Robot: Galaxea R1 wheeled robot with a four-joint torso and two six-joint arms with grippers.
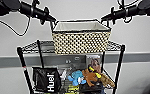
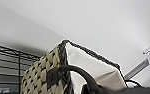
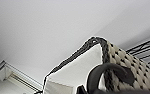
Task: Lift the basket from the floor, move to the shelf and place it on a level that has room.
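Both my arms hold the checkered woven basket by its ends at the height of the level, the top wire tier of the black shelf. Its underside covers the middle of the tier's front edge; I cannot tell whether it rests on the wire. My left gripper is at the basket's left rim and my right gripper at its right rim, each shut at a loop handle. In the left wrist view the basket shows with its dark handle. The right wrist view has the basket and its handle.
On the tier below stand a black Huel bag, a blue plush toy, a brown plush toy and a box. A pale wall with a grey band runs behind the rack.
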